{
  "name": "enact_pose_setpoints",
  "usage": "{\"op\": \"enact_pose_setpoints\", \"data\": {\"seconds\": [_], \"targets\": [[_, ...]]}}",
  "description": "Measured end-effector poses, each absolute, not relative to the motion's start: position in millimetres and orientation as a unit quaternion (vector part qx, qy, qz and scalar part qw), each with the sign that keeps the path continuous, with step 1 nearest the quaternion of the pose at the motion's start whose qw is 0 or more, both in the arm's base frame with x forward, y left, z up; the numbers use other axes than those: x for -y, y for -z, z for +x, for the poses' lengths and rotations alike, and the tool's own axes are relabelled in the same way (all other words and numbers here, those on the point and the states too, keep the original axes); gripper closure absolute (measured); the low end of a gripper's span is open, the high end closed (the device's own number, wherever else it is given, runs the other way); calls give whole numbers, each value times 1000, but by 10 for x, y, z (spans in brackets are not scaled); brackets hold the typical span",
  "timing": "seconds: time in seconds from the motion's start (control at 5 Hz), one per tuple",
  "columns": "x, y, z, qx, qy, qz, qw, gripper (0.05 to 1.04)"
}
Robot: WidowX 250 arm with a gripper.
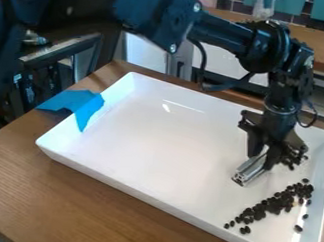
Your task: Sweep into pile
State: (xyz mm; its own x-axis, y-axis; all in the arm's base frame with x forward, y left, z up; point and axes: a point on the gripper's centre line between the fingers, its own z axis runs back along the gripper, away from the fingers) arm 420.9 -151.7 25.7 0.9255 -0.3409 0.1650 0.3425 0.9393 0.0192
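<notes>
"Black two-finger gripper (265,152): condition?"

"Closed on a silver metal bar (251,169), we find, over the white rectangular tray's (157,135) right half."

"And the small dark beans (275,203)?"

"Mostly strewn toward the tray's near right corner, cameraward of the bar. We note bar and strewn line slant roughly alike."
</notes>
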Motion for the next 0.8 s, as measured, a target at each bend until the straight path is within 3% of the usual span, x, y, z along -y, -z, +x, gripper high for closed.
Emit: {"op": "enact_pose_setpoints", "data": {"seconds": [0.4,0.6,0.8], "targets": [[1776,-275,3979,71,232,-19,970,725],[1739,-298,3935,70,231,-23,970,725],[1379,-502,4020,89,182,-29,979,725]]}}
